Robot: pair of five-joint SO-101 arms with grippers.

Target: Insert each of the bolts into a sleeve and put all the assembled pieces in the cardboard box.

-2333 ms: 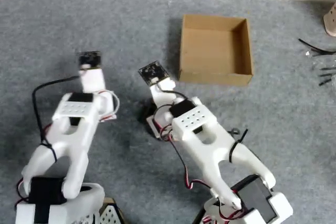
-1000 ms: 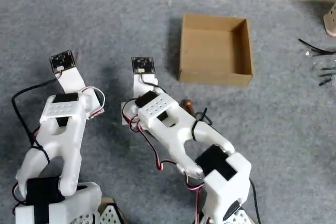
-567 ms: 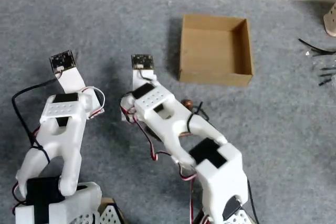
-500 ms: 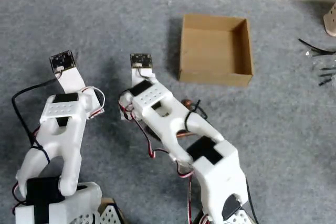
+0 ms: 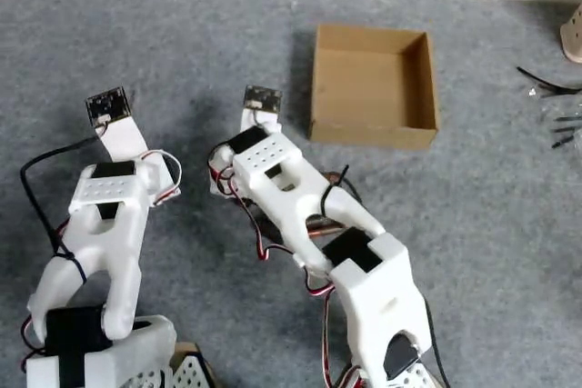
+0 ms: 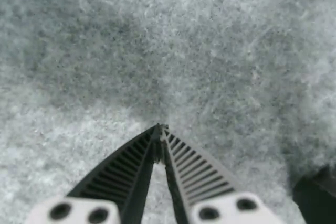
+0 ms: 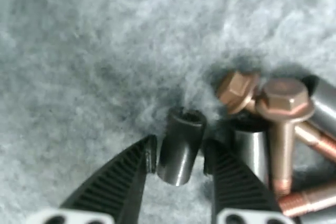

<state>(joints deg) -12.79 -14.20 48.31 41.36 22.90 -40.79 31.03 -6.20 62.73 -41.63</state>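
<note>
Right gripper: parted, straddling a short dark tubular metal sleeve lying on the grey felt table, not clamped. Just beside: copper-coloured hex-headed bolts heaped against a second grey sleeve. Left gripper: closed on nothing. Open brown cardboard box: toward the far edge.

Bolts overlapping a sleeve, farther sleeve cut off at edge
</note>
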